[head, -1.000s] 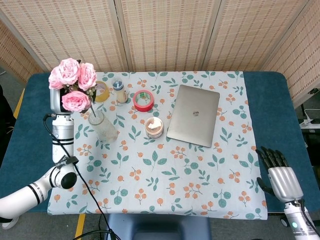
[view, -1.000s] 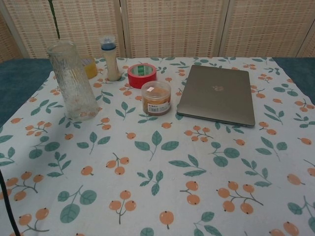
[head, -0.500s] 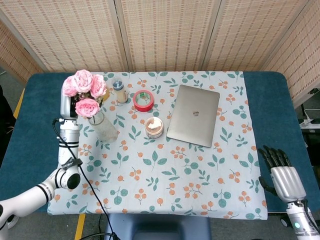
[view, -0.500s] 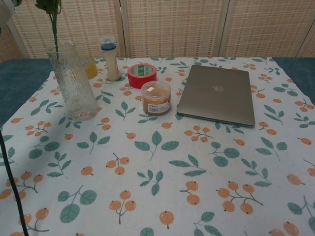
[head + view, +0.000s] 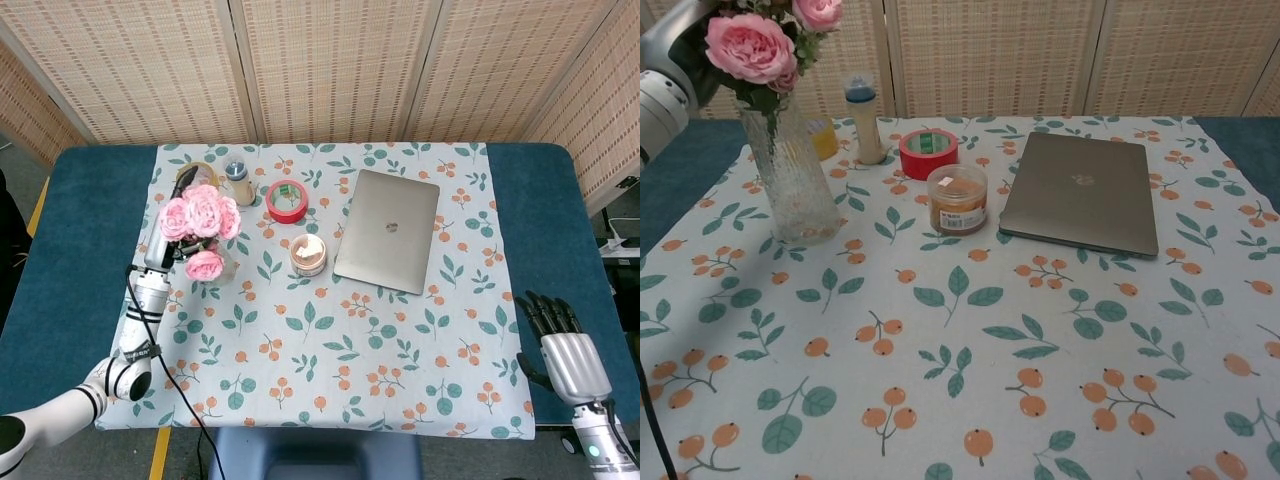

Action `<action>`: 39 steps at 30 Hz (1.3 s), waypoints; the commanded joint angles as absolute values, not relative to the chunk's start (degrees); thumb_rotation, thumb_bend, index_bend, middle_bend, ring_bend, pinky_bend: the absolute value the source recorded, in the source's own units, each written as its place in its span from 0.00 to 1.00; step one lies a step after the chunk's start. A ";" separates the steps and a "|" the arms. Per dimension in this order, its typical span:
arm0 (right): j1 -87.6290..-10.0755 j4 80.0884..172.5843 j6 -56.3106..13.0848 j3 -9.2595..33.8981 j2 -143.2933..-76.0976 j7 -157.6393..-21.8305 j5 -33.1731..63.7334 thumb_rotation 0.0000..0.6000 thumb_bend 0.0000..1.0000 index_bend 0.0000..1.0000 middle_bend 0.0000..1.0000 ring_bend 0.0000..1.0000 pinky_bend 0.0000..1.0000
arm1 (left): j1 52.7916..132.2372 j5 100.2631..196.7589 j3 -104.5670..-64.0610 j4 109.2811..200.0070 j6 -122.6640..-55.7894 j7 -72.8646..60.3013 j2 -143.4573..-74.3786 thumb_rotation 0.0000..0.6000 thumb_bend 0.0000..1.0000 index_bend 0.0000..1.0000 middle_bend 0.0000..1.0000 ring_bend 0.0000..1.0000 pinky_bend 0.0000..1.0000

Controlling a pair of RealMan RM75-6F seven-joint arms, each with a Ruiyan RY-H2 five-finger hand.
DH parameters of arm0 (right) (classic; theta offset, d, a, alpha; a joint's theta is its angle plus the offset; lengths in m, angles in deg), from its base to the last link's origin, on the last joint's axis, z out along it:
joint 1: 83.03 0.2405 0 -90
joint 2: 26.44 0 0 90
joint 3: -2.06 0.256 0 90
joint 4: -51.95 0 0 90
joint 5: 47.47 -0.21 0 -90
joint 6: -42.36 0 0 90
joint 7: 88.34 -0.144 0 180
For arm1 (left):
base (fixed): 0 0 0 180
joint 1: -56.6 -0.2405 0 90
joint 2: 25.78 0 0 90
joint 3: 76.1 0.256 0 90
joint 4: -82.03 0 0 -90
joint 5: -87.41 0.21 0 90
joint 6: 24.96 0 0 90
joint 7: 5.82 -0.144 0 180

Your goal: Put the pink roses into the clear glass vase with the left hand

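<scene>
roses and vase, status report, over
Left hand behind the pink roses, grip hidden. Stems down in the clear glass vase, blooms at its mouth. Right hand open, idle at table edge. Nothing in the way.

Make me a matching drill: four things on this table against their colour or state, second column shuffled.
Things:
1. bunch of pink roses
2. roll of red tape
3. silver laptop
4. round plastic tub

States:
A. lid closed, lying flat
B. stems in the clear glass vase
C. brown contents, beside the laptop
D. lying flat, green inside

Pairs: 1-B, 2-D, 3-A, 4-C
</scene>
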State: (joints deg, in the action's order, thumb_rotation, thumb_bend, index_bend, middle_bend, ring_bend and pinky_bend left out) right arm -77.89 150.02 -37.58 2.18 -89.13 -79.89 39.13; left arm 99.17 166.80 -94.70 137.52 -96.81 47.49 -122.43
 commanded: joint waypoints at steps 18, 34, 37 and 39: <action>-78.16 150.30 -38.12 1.65 -88.95 -80.16 40.43 1.00 0.31 0.00 0.00 0.00 0.00 | 90.90 166.41 -90.40 142.94 -98.17 44.43 -115.42 0.89 0.43 0.00 0.00 0.00 0.01; -78.44 150.69 -38.73 1.38 -88.57 -80.55 41.27 1.00 0.31 0.00 0.00 0.00 0.00 | 87.47 168.32 -89.59 150.95 -101.59 39.53 -110.05 0.90 0.42 0.00 0.00 0.00 0.01; -78.40 150.71 -38.64 1.24 -88.44 -80.79 41.57 1.00 0.31 0.00 0.00 0.00 0.00 | 86.82 168.31 -88.50 150.92 -100.66 35.28 -108.45 0.90 0.42 0.00 0.00 0.00 0.01; -78.39 150.70 -38.62 1.20 -88.41 -80.87 41.66 1.00 0.31 0.00 0.00 0.00 0.00 | 86.58 168.23 -88.38 151.21 -100.65 34.27 -108.00 0.90 0.42 0.00 0.00 0.00 0.01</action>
State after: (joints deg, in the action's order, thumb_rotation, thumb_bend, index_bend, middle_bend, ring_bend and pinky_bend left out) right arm -78.40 150.71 -38.62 1.21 -88.42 -80.83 41.62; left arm 87.10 168.27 -88.91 150.83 -100.96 35.65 -108.88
